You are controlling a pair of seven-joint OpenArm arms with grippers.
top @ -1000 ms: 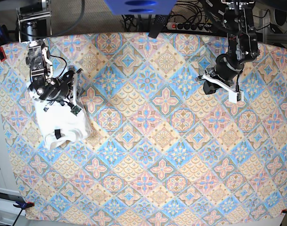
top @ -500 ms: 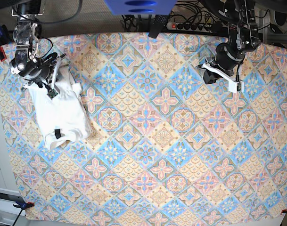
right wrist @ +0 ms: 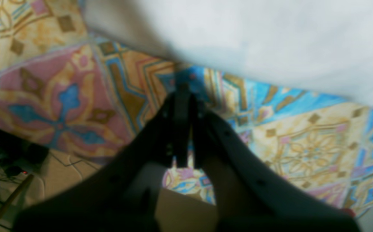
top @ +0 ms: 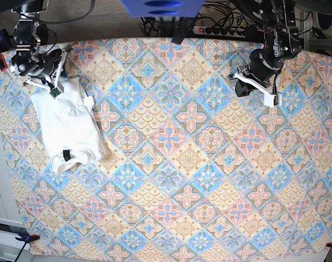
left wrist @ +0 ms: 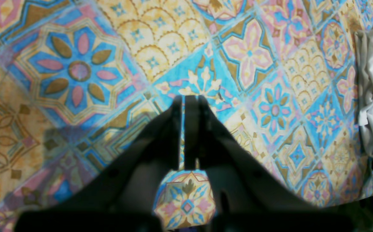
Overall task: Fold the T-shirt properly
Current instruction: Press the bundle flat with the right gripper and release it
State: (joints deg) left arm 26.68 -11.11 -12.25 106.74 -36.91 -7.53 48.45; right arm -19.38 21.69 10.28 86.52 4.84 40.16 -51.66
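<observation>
You're pulling the right gripper (top: 55, 87), clenched and empty, level across the folded T-shirt (top: 67, 125) while the left gripper (top: 272, 103) stays clenched far away, so folding looks finished.

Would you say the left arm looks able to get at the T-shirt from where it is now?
Probably not easily. The left gripper hangs shut over the far side of the table, while the T-shirt lies folded at the opposite edge beside the right gripper. Nothing blocks the way; only the wide span does.
</observation>
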